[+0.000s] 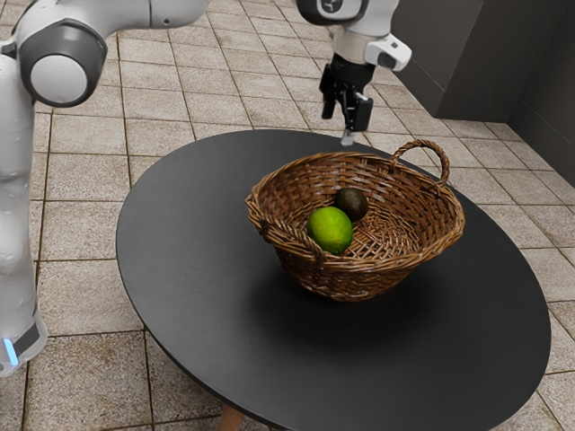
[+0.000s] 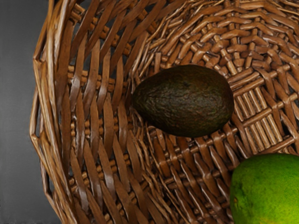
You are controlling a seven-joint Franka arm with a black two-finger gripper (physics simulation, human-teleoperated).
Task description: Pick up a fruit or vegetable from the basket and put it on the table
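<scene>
The gripper (image 1: 349, 138) hangs high, right of centre in the upper part of the exterior view, above the far rim of the basket (image 1: 304, 256). I can't tell whether its jaws are spread or closed; nothing shows in their hold. The avocado (image 2: 183, 100), likely the nearest pick, lies below it, inside the basket near the middle of the exterior view. Its narrow end points at the close wicker wall, its blunt end toward the woven floor, so the jaws should probably close across that long axis. The green fruit (image 1: 330, 230) sits beside it, off the blunt end, and could get bumped. The arm (image 1: 67, 76) reaches over from the exterior view's upper left, hand pointing down. Picking comes first, by my reading; the dark table (image 1: 189, 260) waits around the basket.
</scene>
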